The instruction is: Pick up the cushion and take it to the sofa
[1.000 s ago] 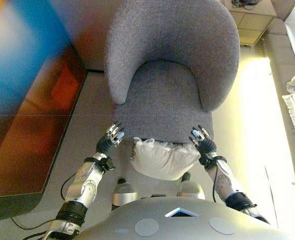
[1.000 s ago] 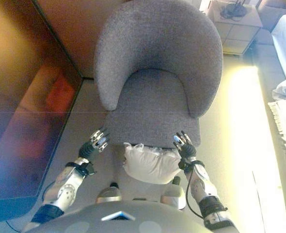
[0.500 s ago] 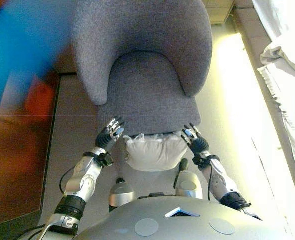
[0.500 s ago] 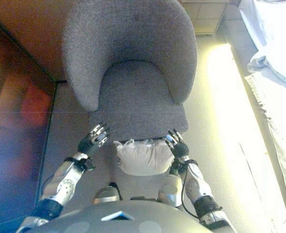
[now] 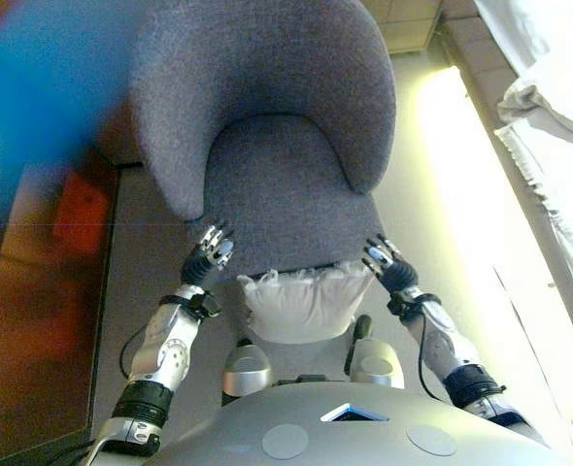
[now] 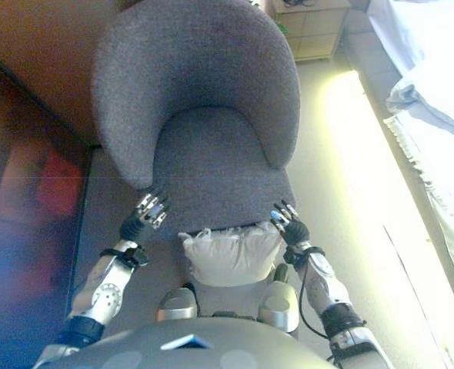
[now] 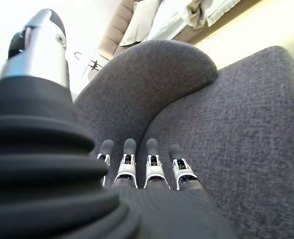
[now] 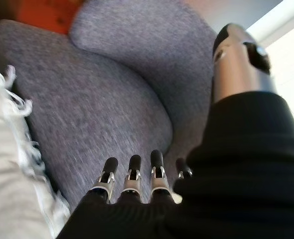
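The white cushion point(image 5: 296, 303) with a frilled edge sits low between my arms, against the front edge of the grey armchair point(image 5: 267, 184). It also shows in the right wrist view point(image 8: 7, 169). My left hand point(image 5: 210, 255) is open, fingers straight, at the seat's front left corner, a little apart from the cushion. My right hand point(image 5: 387, 268) is open at the front right corner, close to the cushion's corner. Both wrist views show straight fingers point(image 7: 137, 162) point(image 8: 132, 174) over the grey seat fabric, holding nothing.
A dark glossy panel point(image 5: 34, 252) runs along the left. White bedding point(image 5: 549, 107) lies at the right past a bright strip of floor. A small cabinet point(image 6: 304, 34) stands behind the chair.
The whole picture has shifted, so the camera moved. Both hands are still at the seat's front corners, and the cushion still lies against the seat's front edge.
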Motion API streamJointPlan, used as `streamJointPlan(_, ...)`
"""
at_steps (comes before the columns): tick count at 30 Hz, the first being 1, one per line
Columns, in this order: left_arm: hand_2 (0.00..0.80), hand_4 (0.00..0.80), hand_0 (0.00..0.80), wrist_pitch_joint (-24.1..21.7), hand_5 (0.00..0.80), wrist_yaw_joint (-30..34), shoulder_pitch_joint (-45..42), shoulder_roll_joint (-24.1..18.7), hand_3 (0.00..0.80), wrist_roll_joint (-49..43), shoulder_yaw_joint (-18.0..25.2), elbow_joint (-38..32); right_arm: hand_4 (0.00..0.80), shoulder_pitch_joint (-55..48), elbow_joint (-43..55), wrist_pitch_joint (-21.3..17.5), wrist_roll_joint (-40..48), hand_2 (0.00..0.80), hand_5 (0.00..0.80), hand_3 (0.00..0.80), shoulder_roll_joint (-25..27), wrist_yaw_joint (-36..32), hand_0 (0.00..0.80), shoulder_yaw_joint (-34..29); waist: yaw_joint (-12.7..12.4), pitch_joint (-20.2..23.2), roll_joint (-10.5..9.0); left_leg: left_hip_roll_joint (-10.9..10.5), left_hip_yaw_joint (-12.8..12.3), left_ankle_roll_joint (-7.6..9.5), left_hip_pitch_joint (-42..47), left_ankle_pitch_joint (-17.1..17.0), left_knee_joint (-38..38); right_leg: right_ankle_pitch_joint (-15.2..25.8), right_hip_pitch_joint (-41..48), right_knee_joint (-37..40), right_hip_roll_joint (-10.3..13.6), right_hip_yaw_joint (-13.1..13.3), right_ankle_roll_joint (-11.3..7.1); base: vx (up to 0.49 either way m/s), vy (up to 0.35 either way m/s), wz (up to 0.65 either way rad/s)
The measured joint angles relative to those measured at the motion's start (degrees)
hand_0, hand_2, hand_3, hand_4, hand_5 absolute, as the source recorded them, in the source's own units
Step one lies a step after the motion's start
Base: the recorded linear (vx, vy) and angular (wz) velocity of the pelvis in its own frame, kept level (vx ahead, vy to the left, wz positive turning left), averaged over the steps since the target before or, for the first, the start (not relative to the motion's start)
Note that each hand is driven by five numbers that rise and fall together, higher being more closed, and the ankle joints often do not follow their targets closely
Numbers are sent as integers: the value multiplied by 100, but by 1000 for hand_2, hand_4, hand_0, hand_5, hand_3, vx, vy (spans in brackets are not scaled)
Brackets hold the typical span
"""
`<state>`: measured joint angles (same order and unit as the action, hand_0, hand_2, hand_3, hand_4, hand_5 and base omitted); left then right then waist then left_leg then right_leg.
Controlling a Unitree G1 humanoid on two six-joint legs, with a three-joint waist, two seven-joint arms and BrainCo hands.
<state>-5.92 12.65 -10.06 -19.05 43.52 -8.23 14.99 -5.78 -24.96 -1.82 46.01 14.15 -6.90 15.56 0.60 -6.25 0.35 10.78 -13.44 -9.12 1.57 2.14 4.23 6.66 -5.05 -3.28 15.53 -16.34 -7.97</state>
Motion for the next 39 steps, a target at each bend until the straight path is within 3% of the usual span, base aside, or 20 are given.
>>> streamJointPlan(5,0,0,0,1,0,-8,26,6,0,-10,-11,44,0,2,17,-37,-34,0,0,0,-152,49,0,-14,0,9,50,-302,98,81,81,-9,-98,-59,-6,-330,257,8,-126,25,89,12)
streamJointPlan(8,0,0,0,0,0,8,36,-58,0,-9,-10,44,0,-29,5,-38,-35,0,0,0,-194,86,0,-5,3,16,37,-335,155,134,86,50,-78,-187,-11,-466,382,115,-96,70,-186,13)
streamJointPlan(9,0,0,0,0,0,8,36,-103,0,-8,-10,43,0,-32,-1,-39,-35,0,0,0,-200,84,0,10,8,31,10,-336,167,127,80,53,-74,-212,-2,-370,357,242,-128,48,-224,14)
streamJointPlan(10,0,0,0,0,0,5,56,-147,0,-2,-5,46,0,-29,-2,-44,-37,0,0,0,-196,81,0,11,9,33,-32,-330,256,100,55,40,-46,-202,107,-215,282,372,-287,25,-199,26)
streamJointPlan(12,0,0,0,1,0,5,69,-141,0,-1,-13,40,0,-35,-12,-64,-35,0,0,0,-133,80,0,3,49,15,13,-222,446,38,-12,1,-33,-278,208,-99,123,593,-324,29,-174,34)
streamJointPlan(18,0,0,0,27,0,3,-125,-5,0,2,-8,-2,0,-27,17,-34,-113,0,0,0,75,32,0,-17,2,-1,89,115,420,-105,129,-109,-272,-139,519,372,-268,474,-181,76,-82,2)
streamJointPlan(27,0,0,0,115,0,-18,-48,57,0,-6,-14,-31,0,-43,39,-30,-144,0,0,0,50,-79,0,-5,4,15,89,124,430,-180,193,-222,-427,-114,807,627,-294,157,-191,6,-15,12)
streamJointPlan(30,0,0,0,436,0,285,-35,78,0,567,14,-48,0,-60,245,117,911,0,0,0,-21,-650,0,-52,3,34,95,106,395,-188,201,-304,-512,-102,859,716,-283,55,-209,-27,-1,20)
streamJointPlan(33,0,0,0,1235,0,1471,-172,457,0,2058,141,-8,0,-56,197,779,2824,0,0,0,-411,-2051,0,-328,-16,79,99,108,356,-190,275,-350,-653,-98,889,769,-287,2,-216,-3,3,3)
streamJointPlan(36,0,0,0,1479,0,2028,-186,717,0,2610,-3,-2,0,41,199,1015,3290,0,0,0,-691,-2570,0,-325,-3,110,94,96,342,-185,286,-373,-704,-97,880,772,-281,0,-219,5,7,-1)
streamJointPlan(39,0,0,0,1459,0,2173,-183,753,0,2717,14,50,0,30,189,1047,3282,0,0,0,-703,-2574,0,-378,-3,188,81,95,333,-186,285,-374,-729,-101,883,776,-281,0,-225,0,0,0)
